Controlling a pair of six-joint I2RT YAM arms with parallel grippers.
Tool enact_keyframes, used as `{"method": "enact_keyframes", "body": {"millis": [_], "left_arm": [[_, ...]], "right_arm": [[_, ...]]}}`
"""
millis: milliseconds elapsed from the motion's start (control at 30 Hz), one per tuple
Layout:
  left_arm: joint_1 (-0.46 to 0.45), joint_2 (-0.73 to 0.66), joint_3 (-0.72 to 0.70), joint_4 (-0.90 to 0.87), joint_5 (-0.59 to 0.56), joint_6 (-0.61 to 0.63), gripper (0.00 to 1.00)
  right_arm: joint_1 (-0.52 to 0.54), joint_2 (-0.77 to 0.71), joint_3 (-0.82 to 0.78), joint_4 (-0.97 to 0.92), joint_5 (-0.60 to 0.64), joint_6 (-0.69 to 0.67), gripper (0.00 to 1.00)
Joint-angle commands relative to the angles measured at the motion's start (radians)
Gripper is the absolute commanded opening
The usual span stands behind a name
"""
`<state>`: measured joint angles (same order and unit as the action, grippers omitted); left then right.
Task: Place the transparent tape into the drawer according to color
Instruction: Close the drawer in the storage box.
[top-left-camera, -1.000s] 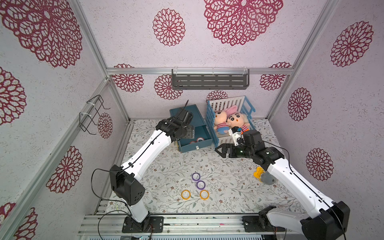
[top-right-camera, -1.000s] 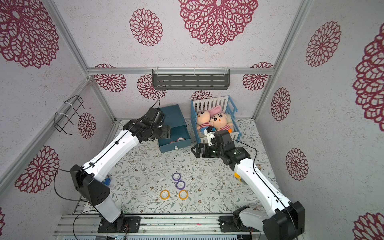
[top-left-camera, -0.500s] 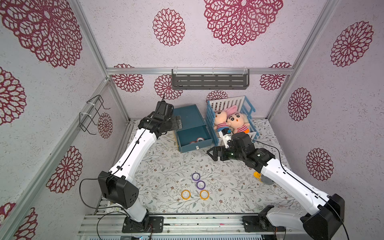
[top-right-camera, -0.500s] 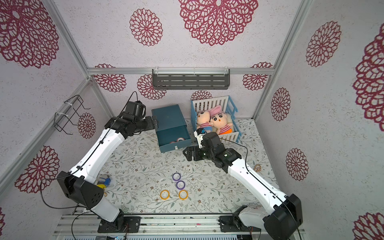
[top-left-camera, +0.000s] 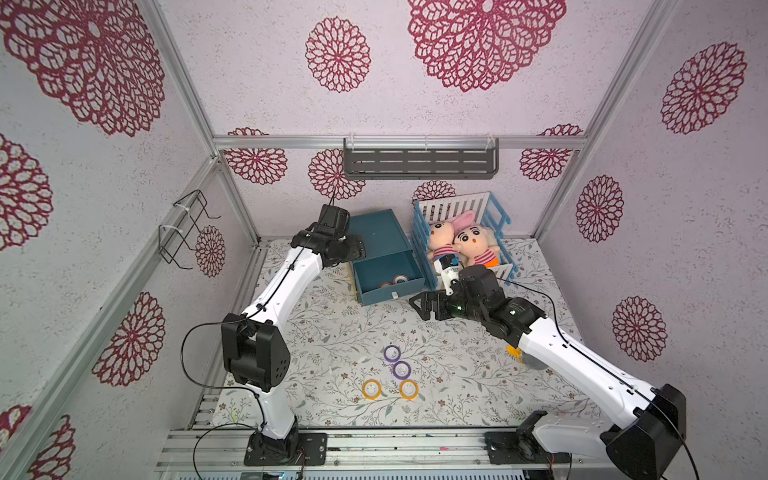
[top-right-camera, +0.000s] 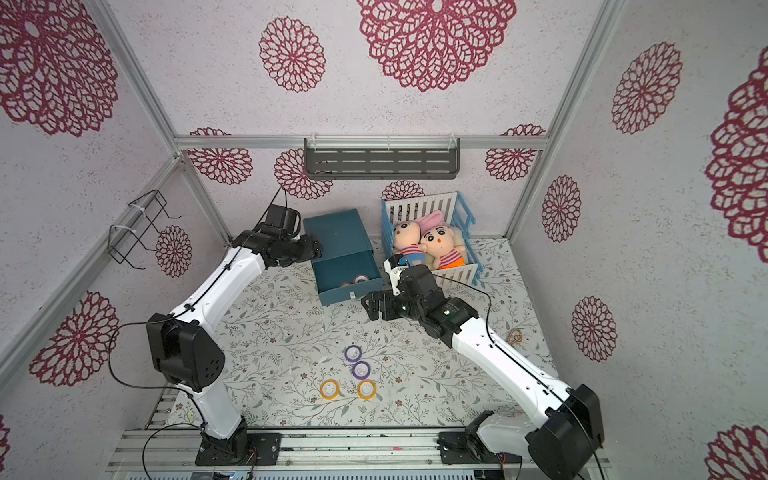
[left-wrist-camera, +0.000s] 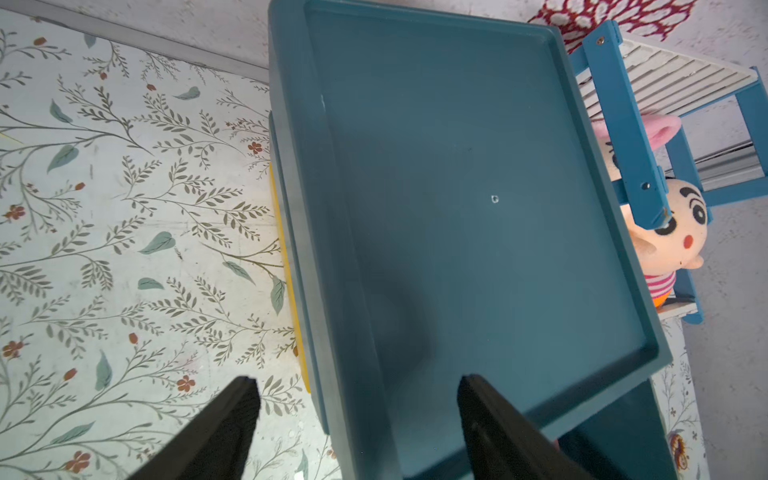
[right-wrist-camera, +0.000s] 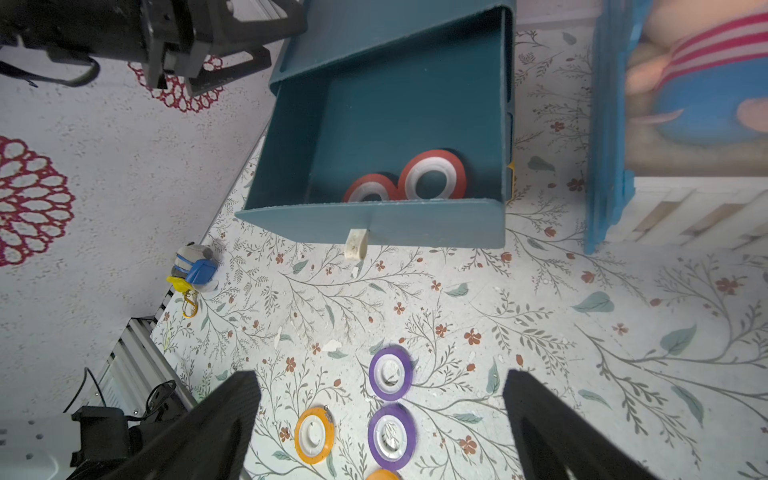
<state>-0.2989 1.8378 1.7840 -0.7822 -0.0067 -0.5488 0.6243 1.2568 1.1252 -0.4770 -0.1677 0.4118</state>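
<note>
In both top views, my left pincer (top-left-camera: 357, 250) is hovering at a side edge of the smooth teal cabinet (top-left-camera: 376, 232). My right pincer (top-right-camera: 370, 309) is hanging just before the open drawer (top-right-camera: 332, 297). Purple rolls (top-left-camera: 392, 353) and orange rolls (top-left-camera: 371, 389) are lying flat on the floral bench (top-left-camera: 324, 332), well apart from both.

Left wrist: my left pincer (left-wrist-camera: 357, 382) is gaping wide and empty over the cabinet's rimmed top.

Right wrist: my right pincer (right-wrist-camera: 380, 376) is standing wide and empty. Two glossy red rolls (right-wrist-camera: 432, 174) are lying inside the drawer by its front wall.
</note>
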Motion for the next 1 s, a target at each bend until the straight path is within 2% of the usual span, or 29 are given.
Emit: {"method": "enact_keyframes", "body": {"millis": [0,367,500,800,967], "left_arm": [[0.008,0.010,0.025,0.018,0.014,0.001,0.79],[0.011,0.022,0.017,0.018,0.019,0.000,0.54],[0.013,0.026,0.017,0.015,0.022,0.003,0.50],[0.014,0.029,0.006,0.020,0.038,0.004,0.45],[0.017,0.031,0.003,0.021,0.044,0.004,0.45]], "right_arm": [[0.008,0.002,-0.008,0.051,0.030,0.008,0.99],[0.052,0.016,-0.056,0.138,0.072,0.015,0.99],[0.083,0.026,-0.068,0.178,0.101,0.011,0.99],[0.164,0.053,-0.128,0.322,0.278,-0.001,0.99],[0.192,0.092,-0.139,0.392,0.332,-0.014,0.90]]}}
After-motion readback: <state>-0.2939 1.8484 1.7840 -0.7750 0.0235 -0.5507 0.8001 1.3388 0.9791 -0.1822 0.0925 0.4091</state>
